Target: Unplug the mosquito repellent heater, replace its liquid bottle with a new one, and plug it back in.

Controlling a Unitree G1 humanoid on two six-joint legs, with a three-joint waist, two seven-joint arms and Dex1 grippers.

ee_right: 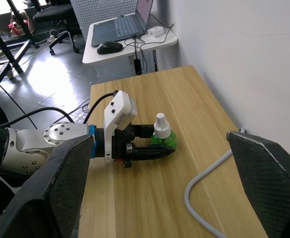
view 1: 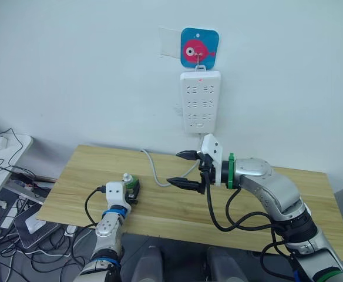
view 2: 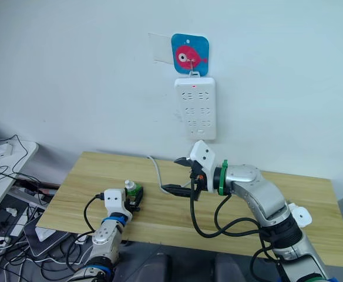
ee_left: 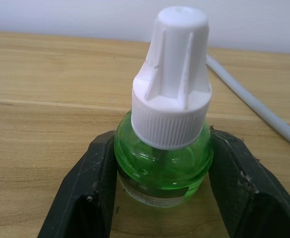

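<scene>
Robot arms. The right arm (view 1: pixel 277 194) was clad in silver-grey curved shells with black joint bands, a green ring at the wrist and a white angular camera housing above it; black cables looped beneath the forearm. The right gripper (view 1: pixel 183 169) carried two tapering black fingers. The left arm (view 1: pixel 110 229) was silver with a blue ring, a white wrist housing and one black cable. The left gripper (ee_left: pixel 160 198) bore matte black, scuffed fingers.
</scene>
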